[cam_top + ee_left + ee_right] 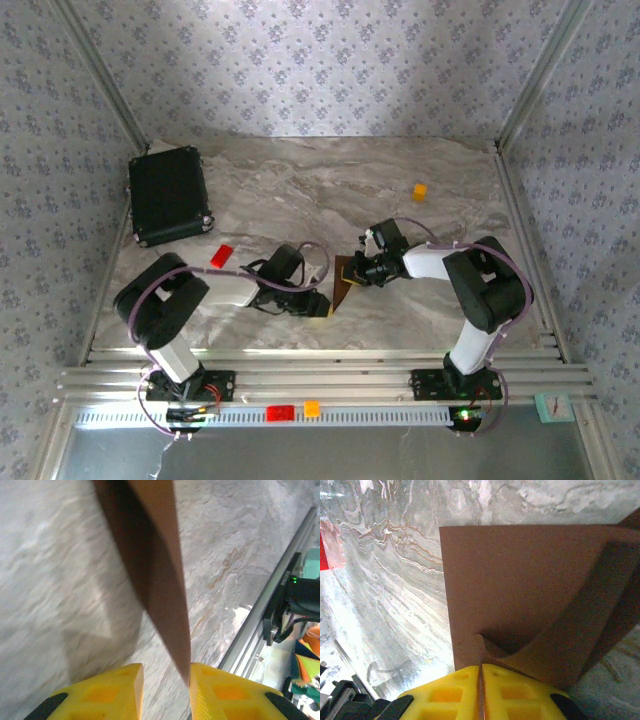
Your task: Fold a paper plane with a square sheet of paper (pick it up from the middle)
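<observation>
The square sheet of paper (343,283) is dark brown and stands partly folded between the two arms near the table's middle front. My right gripper (357,270) is shut on its edge. In the right wrist view the sheet (520,580) spreads out ahead of the shut jaws (481,672), with a curled fold beside them. In the left wrist view a narrow pointed part of the paper (155,555) runs down to my left gripper (166,680). That gripper is open. The paper's tip rests against the inner face of the right finger (210,690), and a clear gap separates it from the left one.
A black case (168,195) lies at the back left, with a small red block (221,255) near the left arm. An orange block (420,191) sits at the back right. The aluminium rail (320,375) borders the table's near edge, close to the left gripper.
</observation>
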`<control>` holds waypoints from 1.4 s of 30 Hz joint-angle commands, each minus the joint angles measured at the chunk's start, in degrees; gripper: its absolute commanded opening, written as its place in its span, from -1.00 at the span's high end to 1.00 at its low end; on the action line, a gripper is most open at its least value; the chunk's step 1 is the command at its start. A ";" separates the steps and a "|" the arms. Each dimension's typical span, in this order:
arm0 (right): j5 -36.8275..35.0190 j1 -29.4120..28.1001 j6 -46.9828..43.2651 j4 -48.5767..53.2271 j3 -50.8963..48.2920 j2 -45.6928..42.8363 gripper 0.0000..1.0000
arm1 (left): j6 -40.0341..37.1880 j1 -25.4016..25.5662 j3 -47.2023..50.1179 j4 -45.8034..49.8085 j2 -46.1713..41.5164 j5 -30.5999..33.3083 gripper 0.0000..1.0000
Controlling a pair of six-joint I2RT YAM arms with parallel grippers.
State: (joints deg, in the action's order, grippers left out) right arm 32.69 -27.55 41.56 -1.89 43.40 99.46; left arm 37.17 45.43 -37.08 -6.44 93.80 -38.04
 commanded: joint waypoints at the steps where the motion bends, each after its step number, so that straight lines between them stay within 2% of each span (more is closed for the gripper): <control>1: -7.12 -0.40 -0.08 6.19 -1.74 3.28 0.72 | 2.36 -0.61 0.26 3.24 -5.54 5.37 0.42; 5: -6.89 -0.44 0.18 6.06 -1.65 3.38 0.72 | 4.43 -0.87 -1.63 1.94 -8.11 6.19 0.73; 10: -7.02 -0.66 0.42 6.13 -1.66 3.28 0.72 | 5.40 -0.77 -6.45 0.29 -3.69 1.93 0.93; 15: -7.02 -0.74 0.69 5.78 -2.00 3.37 0.73 | 4.82 0.60 -12.41 0.85 2.49 -0.92 0.92; 25: -6.86 -0.88 0.71 5.56 -2.35 3.46 0.74 | 4.66 1.48 -17.29 2.77 10.64 -0.67 0.91; 42: -6.74 -0.57 0.52 5.84 -2.46 3.81 0.75 | 3.60 3.59 -9.91 6.06 10.03 3.93 0.91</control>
State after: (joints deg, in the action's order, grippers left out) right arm 32.29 -27.90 42.15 -1.89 43.38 99.44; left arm 41.63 47.94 -49.23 -4.23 105.08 -35.22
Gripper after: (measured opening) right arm 0.126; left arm 0.055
